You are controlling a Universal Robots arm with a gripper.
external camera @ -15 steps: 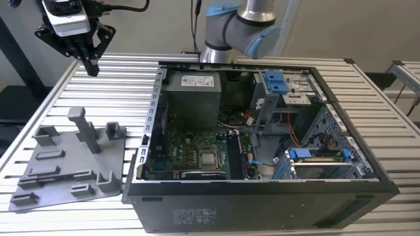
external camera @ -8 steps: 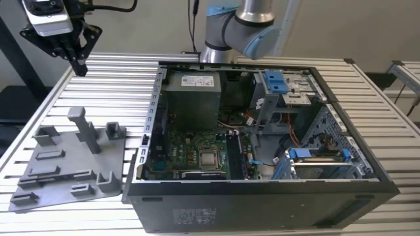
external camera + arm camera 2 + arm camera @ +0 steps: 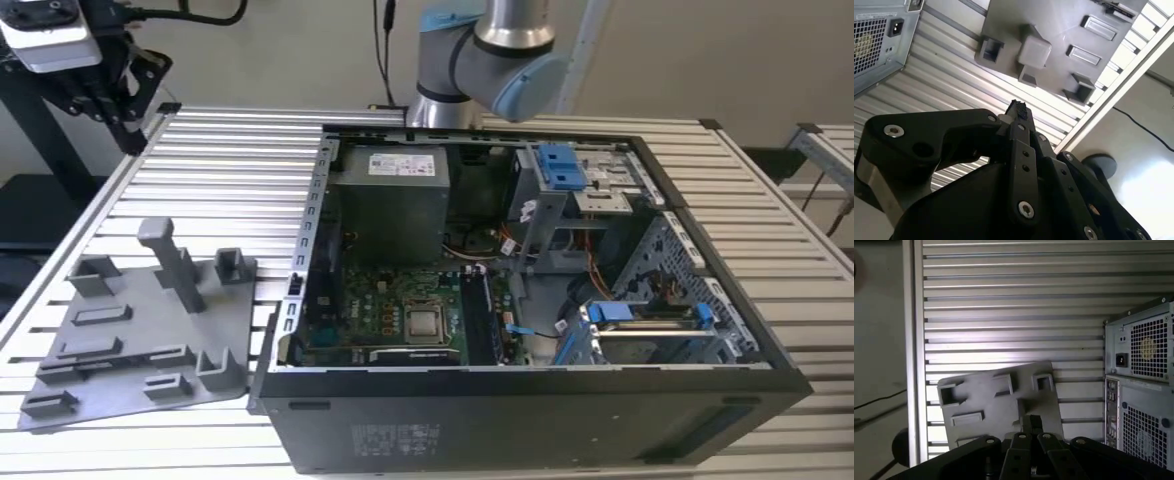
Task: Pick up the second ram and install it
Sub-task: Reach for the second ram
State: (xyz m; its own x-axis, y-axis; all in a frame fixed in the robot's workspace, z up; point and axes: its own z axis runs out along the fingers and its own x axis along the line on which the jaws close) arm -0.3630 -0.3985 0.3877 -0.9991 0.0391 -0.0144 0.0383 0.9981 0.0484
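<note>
exterior view, left to right:
- 1 gripper (image 3: 134, 95) up at the far left, above the slatted table (image 3: 227, 150), well apart from everything else
- fingers (image 3: 1017, 107) look pressed together in both wrist views, nothing seen pinched between them
- 1 grey tray (image 3: 127, 375) flat on the table just beside the case, with 1 tall post (image 3: 174, 265) and several low raised holders
- in both wrist views the tray sits beyond the fingertips
- 1 open computer case (image 3: 534, 420), lying on its side with the open side up
- inside: 1 power supply (image 3: 387, 200) at the far end, 1 green motherboard (image 3: 387, 300) nearer the camera
- long black slots (image 3: 478, 320) sit at the motherboard's edge on the exterior view's right, running near-to-far
- 1 metal drive cage (image 3: 641, 320) with blue clips fills the case's end on the exterior view's right
- 1 arm (image 3: 487, 60) rises behind the case, top centre

ram stick: can't tell it apart from the dark slots on the motherboard, so I can't give its place, long axis or heading
</note>
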